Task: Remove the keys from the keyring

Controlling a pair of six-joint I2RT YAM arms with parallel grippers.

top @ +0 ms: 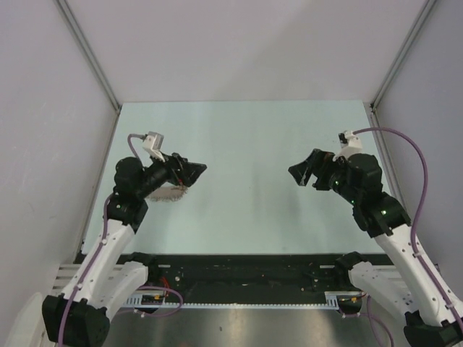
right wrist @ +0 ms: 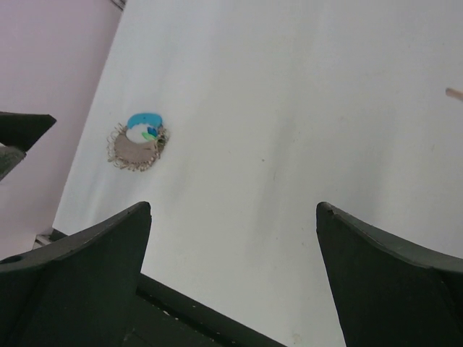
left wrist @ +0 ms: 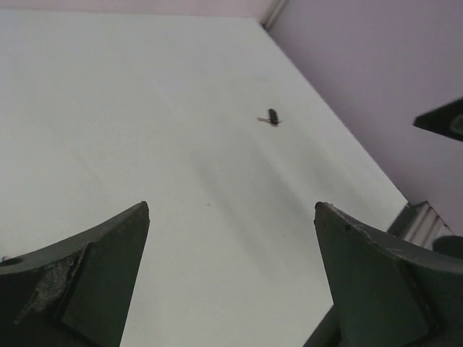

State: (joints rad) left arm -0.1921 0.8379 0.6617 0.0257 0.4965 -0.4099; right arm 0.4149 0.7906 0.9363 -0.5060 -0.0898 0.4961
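Note:
The keys [right wrist: 142, 135] lie on the table as a small bunch with a bright blue plastic piece [right wrist: 145, 120], resting on a round brownish patch with a frilly edge. In the top view the bunch [top: 171, 194] lies just under and in front of my left arm, partly hidden by it. The keyring is too small to make out. My left gripper [top: 194, 171] is open and empty, raised above the table beside the bunch; in its wrist view [left wrist: 231, 206] a small dark object lies on the table beyond the fingers. My right gripper [top: 298, 172] is open and empty [right wrist: 233, 206], far to the right of the bunch.
A small dark object [left wrist: 273, 117] with a thin stalk lies on the table toward the right side. A thin tan sliver [right wrist: 454, 92] shows at the right edge of the right wrist view. Pale walls close in the table [top: 246, 137] on three sides.

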